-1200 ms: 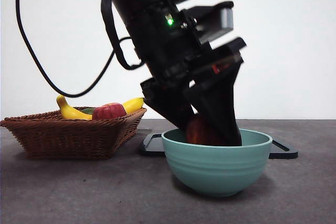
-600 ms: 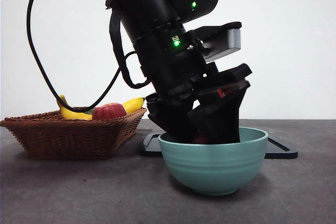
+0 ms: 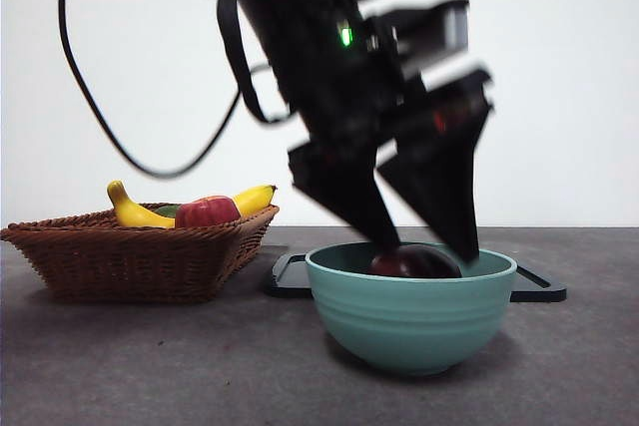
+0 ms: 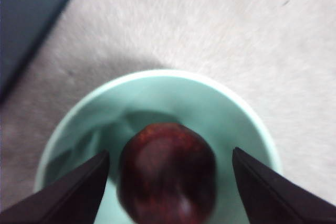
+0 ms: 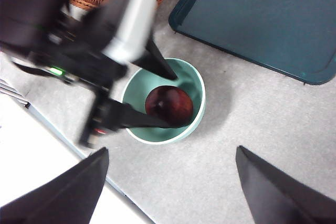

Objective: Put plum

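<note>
The plum, dark maroon and glossy, lies inside the teal bowl near the table's front. My left gripper hangs just above the bowl, open, with its jaws either side of the fruit and apart from it. In the left wrist view the plum rests free on the floor of the bowl, below my left gripper. My right gripper is open and holds nothing, high over the table. From there I look down on the plum, the bowl and the left gripper.
A wicker basket stands at the left with a yellow banana and a red apple in it. Behind the bowl lies a dark flat tray, shown larger in the right wrist view as the tray.
The left gripper dipped into the bowl with the plum, opened its jaws and has risen a little. The plum now lies loose in the bowl.
</note>
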